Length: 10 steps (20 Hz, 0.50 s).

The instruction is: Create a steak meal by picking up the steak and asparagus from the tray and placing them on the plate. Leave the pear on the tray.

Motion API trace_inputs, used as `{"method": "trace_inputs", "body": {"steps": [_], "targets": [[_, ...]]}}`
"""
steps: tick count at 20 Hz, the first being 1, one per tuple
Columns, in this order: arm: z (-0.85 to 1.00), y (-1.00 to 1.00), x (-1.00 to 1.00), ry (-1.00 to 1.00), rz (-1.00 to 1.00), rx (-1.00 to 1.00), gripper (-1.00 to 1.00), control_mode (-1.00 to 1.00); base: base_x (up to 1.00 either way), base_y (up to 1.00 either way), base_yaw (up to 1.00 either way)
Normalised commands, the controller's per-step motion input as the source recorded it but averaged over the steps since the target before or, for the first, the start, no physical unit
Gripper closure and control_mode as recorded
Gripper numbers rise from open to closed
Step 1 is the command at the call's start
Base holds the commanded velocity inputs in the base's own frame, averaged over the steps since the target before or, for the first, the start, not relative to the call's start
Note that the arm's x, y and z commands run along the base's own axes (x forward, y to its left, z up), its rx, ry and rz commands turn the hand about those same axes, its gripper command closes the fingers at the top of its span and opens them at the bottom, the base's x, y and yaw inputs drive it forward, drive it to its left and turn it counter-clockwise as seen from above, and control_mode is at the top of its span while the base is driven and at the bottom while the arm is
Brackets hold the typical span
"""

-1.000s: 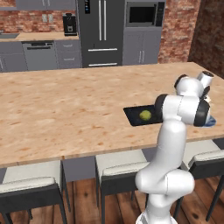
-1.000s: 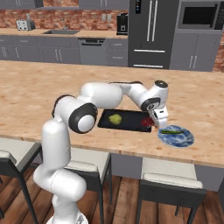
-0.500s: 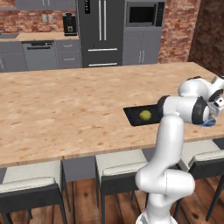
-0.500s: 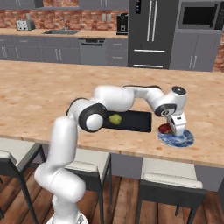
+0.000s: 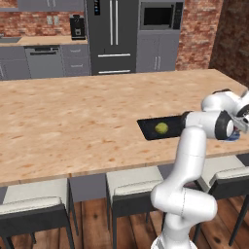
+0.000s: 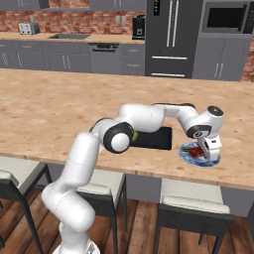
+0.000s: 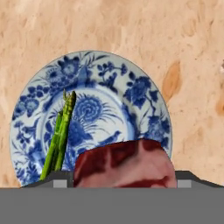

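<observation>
Claw [image 6: 212, 153] has swung from tray [image 6: 155, 139] to over plate [image 7: 144, 94], pinching steak [image 7: 124, 164]. Asparagus [image 7: 61, 133] lies beneath; drop high and you risk steak bouncing off.

Bright even rendered light, faint soft shadows, no glare, slightly coarse

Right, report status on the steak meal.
Claw over plate, shut on steak. Asparagus plated. Pear on tray. Nothing blocking.
</observation>
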Motion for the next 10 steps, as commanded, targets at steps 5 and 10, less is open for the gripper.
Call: {"method": "trace_inputs", "body": {"steps": [5, 10], "targets": [[-0.42, 0.0, 0.04, 0.0, 0.0, 0.0, 1.0, -1.0, 0.0, 0.0, 0.0], [-0.12, 0.0, 0.2, 0.0, -0.02, 0.0, -1.0, -1.0, 0.0, 0.0, 0.0]]}}
